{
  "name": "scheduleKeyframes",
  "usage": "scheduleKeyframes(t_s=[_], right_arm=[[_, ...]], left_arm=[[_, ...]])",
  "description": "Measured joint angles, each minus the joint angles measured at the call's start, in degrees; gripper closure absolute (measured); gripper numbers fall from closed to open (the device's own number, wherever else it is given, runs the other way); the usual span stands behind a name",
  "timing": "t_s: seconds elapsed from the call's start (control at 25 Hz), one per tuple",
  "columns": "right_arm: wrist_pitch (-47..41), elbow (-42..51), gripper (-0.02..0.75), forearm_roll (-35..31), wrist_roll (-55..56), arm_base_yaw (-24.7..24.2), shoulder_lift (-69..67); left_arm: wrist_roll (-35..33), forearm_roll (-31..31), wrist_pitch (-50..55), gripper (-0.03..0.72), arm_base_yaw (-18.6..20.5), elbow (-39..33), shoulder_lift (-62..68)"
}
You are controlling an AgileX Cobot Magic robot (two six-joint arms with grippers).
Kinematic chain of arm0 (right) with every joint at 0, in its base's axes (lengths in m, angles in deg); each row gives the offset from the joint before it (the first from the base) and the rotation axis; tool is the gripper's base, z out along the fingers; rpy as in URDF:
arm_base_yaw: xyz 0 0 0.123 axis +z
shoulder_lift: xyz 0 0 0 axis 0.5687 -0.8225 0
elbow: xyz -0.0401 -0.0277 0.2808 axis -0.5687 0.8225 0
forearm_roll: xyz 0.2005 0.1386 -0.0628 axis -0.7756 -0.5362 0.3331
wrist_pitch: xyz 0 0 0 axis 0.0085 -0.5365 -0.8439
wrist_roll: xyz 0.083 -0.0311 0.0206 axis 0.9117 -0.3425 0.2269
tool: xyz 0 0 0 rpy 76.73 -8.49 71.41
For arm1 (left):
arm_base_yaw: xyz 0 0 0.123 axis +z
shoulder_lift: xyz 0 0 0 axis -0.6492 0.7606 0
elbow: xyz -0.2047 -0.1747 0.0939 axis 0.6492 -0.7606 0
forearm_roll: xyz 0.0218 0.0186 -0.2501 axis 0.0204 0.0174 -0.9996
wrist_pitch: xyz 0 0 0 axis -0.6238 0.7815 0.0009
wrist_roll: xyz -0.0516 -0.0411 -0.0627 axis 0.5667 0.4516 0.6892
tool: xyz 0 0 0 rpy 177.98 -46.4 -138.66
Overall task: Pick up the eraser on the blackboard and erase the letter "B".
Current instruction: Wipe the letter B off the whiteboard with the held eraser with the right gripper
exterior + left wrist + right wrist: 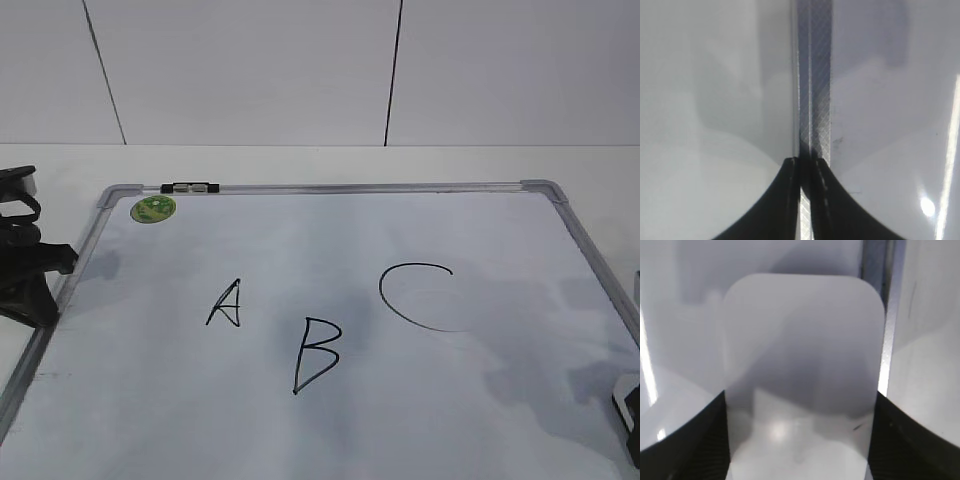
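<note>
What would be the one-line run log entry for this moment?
left hand: shut, over frame | right hand: around eraser, grip unclear | letter "B": intact | blackboard: A, C also intact
</note>
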State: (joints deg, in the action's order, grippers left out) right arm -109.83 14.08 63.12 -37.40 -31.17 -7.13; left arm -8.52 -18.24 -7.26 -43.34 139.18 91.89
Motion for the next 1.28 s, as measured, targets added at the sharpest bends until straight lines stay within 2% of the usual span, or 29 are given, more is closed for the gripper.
scheduleKeyframes(t_s=[0.28, 0.64, 1.04, 1.28], right_arm=[[-0.62, 0.00, 0.208, 0.00, 0.00, 0.00, 0.00], [-5.89, -3.18, 0.208, -0.20, 0.00, 0.00, 2.59], [-6.00, -4.78, 0.208, -0.07, 0.10, 0.00, 3.12], [-6.11, -6.02, 0.208, -3.56, -1.27, 0.00, 3.12]], left_arm=[[0.00, 0.00, 0.00, 0.658, 0.00, 0.00, 0.00], [0.00, 0.00, 0.12, 0.659, 0.00, 0.00, 0.00], [0.00, -0.04, 0.23, 0.659, 0.00, 0.00, 0.00], [0.00, -0.04, 0.23, 0.659, 0.00, 0.00, 0.00]])
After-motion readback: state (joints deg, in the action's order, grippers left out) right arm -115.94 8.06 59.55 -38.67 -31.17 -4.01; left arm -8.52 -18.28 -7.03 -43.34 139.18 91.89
